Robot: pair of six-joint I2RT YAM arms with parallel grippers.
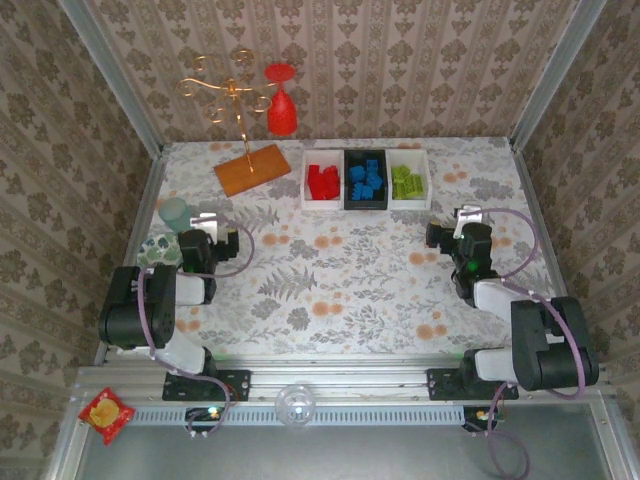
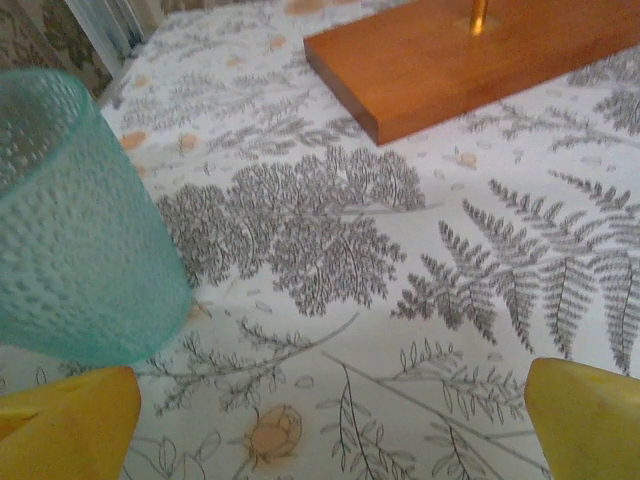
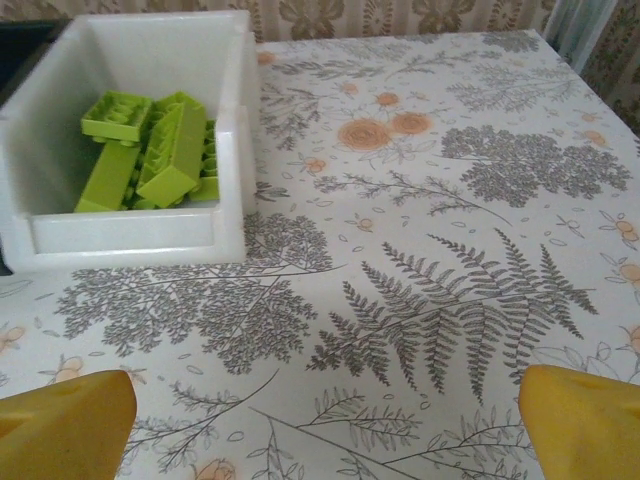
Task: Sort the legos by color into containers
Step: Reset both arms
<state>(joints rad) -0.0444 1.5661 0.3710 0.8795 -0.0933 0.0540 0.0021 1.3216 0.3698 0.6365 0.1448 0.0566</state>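
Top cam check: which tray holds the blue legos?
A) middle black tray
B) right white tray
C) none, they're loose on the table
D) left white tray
A: the blue legos lie piled inside the black tray, the middle one of the row of three.

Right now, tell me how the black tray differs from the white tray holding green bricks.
The black tray is dark, the white tray pale. The black tray holds blue bricks, the white tray lime green bricks. The black tray sits mid-row, the white tray at the right end. Both are shallow rectangles of like size, side by side.
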